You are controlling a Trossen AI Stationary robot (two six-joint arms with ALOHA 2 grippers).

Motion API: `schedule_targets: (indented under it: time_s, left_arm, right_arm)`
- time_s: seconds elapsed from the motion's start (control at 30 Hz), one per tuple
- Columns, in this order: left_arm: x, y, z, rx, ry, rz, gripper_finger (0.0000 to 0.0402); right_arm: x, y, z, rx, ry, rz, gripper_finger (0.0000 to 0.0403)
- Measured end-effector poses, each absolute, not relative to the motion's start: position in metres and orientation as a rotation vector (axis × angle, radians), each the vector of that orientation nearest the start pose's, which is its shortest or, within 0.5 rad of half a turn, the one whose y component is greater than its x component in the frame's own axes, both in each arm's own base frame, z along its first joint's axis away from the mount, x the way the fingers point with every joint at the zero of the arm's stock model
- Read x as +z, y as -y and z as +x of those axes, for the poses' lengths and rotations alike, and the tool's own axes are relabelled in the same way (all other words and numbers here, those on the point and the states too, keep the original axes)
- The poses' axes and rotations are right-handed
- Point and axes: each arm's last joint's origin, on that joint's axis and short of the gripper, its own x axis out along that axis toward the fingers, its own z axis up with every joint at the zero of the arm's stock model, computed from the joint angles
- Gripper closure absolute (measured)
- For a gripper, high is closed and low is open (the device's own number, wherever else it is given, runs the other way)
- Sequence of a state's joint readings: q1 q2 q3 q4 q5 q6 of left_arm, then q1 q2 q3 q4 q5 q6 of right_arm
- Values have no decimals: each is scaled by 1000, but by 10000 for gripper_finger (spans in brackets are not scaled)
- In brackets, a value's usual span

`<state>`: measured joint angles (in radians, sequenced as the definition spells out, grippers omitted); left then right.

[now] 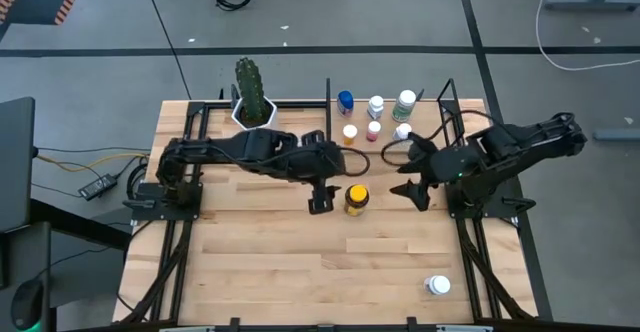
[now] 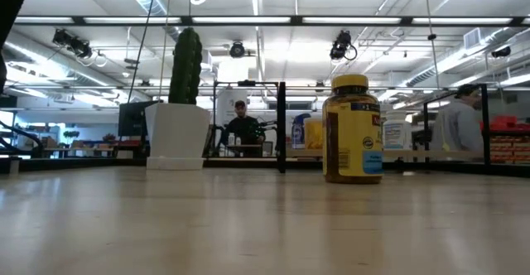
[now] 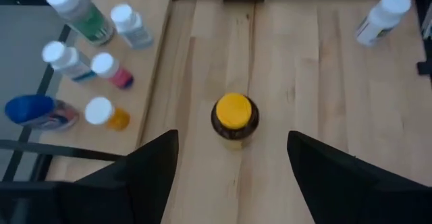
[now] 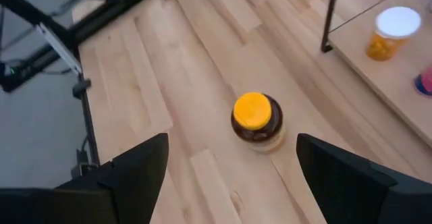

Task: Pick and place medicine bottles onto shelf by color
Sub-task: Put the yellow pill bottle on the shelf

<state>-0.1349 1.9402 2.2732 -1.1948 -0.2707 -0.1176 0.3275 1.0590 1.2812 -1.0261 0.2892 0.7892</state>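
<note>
An amber bottle with a yellow cap [image 1: 356, 199] stands upright on the slatted wooden table [image 1: 300, 272], just right of centre in the high view and a little below the shelf. The left gripper [image 1: 320, 198] hangs just to its left, its fingers spread apart and holding nothing; in the left wrist view the two dark fingers [image 3: 150, 163] sit wide on either side of the bottle, clear of it. The right gripper [image 1: 415, 187] is to the bottle's right, a little farther off, likewise parted and empty, and its own wrist view frames the yellow cap between its fingers [image 4: 138, 166].

The shelf [image 1: 385, 147], a light wood board between thin black posts, lies along the upper middle of the high view. On it stand six small bottles: a blue one [image 1: 345, 100] at the upper left, a white-capped white one [image 1: 376, 106] beside it, a green one [image 1: 405, 103] to the right, and in the nearer row an orange one [image 1: 350, 133], a pink one [image 1: 373, 130] and a white one with a blue label [image 1: 402, 132].

Another white bottle [image 1: 437, 285] stands upright near the lower right of the table, well apart from everything else.

A cactus in a white hexagonal pot [image 1: 252, 94] sits at the table's upper edge, left of the shelf. In the low view a seated person [image 2: 241, 126] shows in the room behind the table.
</note>
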Motion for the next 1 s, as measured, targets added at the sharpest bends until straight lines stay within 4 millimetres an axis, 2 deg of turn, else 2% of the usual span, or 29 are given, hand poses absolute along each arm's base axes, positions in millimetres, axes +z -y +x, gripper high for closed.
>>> schedule_targets:
  time_s: [0.13,0.33,0.53,0.7,0.83,1.0]
  left_arm:
    - [387,46,384,177,-812,48,135]
    - [359,40,338,205,-707,-96,143]
    - [351,33,278,236,-573,-284,143]
    - [345,33,242,232,-484,-402,151]
    - [339,35,223,248,-462,-451,158]
    - [335,39,215,267,-443,-458,165]
  right_arm:
    - [381,-48,168,-284,-699,547,70]
    - [380,-49,170,-298,-708,559,70]
    - [358,-56,207,-255,-845,490,70]
    - [342,-60,236,-212,-873,357,70]
    - [334,-56,253,-215,-874,316,70]
    - [318,-52,270,-201,-935,292,70]
